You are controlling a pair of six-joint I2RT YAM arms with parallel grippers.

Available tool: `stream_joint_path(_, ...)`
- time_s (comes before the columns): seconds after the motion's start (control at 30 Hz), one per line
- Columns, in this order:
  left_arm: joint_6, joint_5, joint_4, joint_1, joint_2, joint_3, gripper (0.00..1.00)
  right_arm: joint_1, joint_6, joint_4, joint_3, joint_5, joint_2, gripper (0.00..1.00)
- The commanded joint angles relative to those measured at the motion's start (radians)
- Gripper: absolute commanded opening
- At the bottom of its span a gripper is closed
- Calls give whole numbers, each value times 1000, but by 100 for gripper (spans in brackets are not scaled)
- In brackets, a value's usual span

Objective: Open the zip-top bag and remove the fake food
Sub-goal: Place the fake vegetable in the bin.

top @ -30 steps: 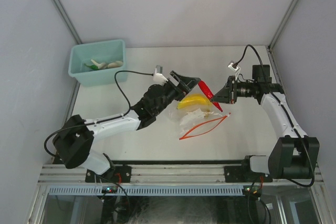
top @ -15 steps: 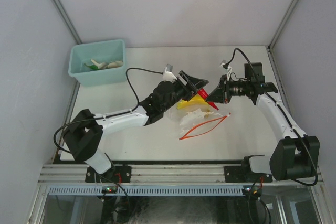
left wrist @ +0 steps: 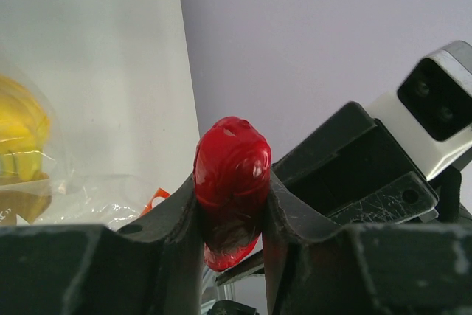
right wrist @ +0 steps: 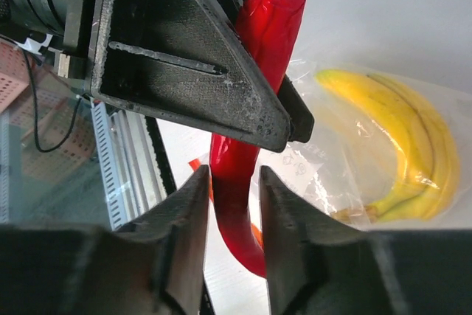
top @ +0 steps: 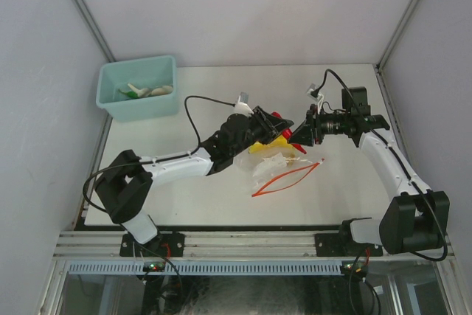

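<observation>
Lowest in the overhead frame, the two arm bases sit at the near edge of the table [top: 221,204]. Just above them, right of centre, the zip-top bag [top: 270,167] lies crumpled on the table. Its red-orange zip strip [top: 289,176] gapes in a loop toward the lower right. The yellow banana [top: 262,146] shows through the plastic at the bag's upper end.

Above the bag the two grippers meet tip to tip on one thing — the red piece [left wrist: 230,182] of the fake food, held up over the bag. The left gripper [top: 271,125] stands at a narrow gap and pinches the red piece's blunt end, both fingers pressed against it in its wrist view. The right gripper [right wrist: 234,245] straddles the piece's thinner, curved end with its jaws narrowly apart — whether they press it or stand just clear I cannot tell.

In the upper left, well apart, the teal bin [top: 140,109] holds a green piece [top: 131,96] and whitish pieces [top: 153,91].
</observation>
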Motion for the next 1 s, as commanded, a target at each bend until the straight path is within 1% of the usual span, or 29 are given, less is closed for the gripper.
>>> stream_joint_path(0.0, 47, 22, 63, -7, -31, 48, 1, -5, -20, -2, 35, -10, -7, 38)
stream_joint_path(0.1, 88, 9, 58, -4, -47, 39, 0, -17, -29, -14, 35, -35, -14, 44)
stream_joint_path(0.17, 126, 1, 27, -3, -59, 44, 0, -26, -36, -22, 33, -59, -20, 46)
stream_joint_path(0.23, 168, -9, -23, -3, -71, 53, 0, -37, -54, -34, 30, -92, -27, 47)
stream_joint_path(0.37, 229, -32, -67, -1, -95, 57, 0, -53, -98, -68, 30, -165, -41, 48)
stream_joint_path(0.57, 301, -49, -114, 19, -135, 51, 0, -65, -142, -101, 29, -208, -47, 49)
stream_joint_path(0.7, 333, -62, -151, 50, -179, 25, 0, -71, -150, -107, 30, -223, -48, 49)
stream_joint_path(0.87, 367, -89, -205, 113, -266, -35, 0, -72, -165, -121, 29, -224, -43, 49)
stream_joint_path(0.97, 426, -127, -281, 158, -335, -60, 0, -74, -165, -118, 25, -221, -42, 49)
